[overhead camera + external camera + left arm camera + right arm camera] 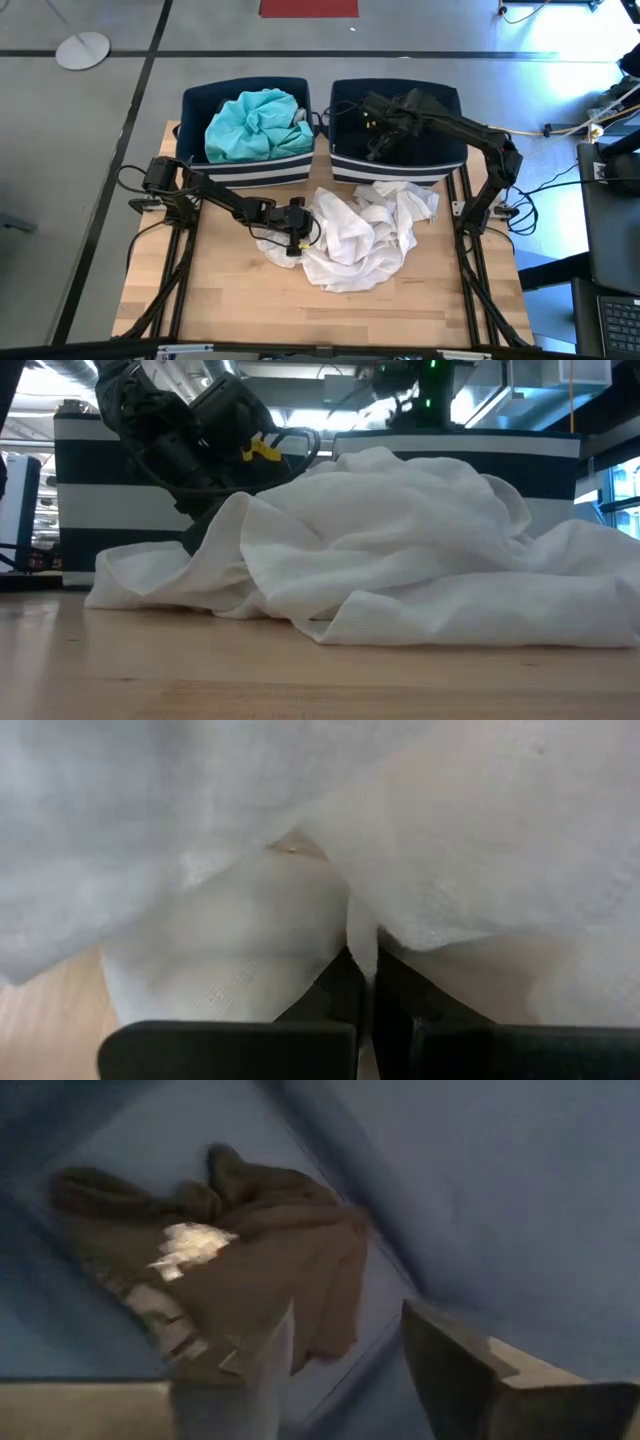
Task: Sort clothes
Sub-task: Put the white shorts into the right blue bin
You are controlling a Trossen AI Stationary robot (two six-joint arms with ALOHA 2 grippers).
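— High view: left hand [293, 222] pinches the white garment [365, 235] mid-bench, at its nine o'clock edge, ready to lift.

— And the right hand [378, 140]?

— Open-fingered inside the right bin [440, 165], over a dark garment [290, 1270].

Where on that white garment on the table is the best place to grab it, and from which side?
Probably at a raised fold on the left edge of the white garment, coming in low from the left. It lies crumpled in soft ridges that thin fingers can pinch. The left gripper is there already, shut on such a fold. The right gripper is over the right bin.
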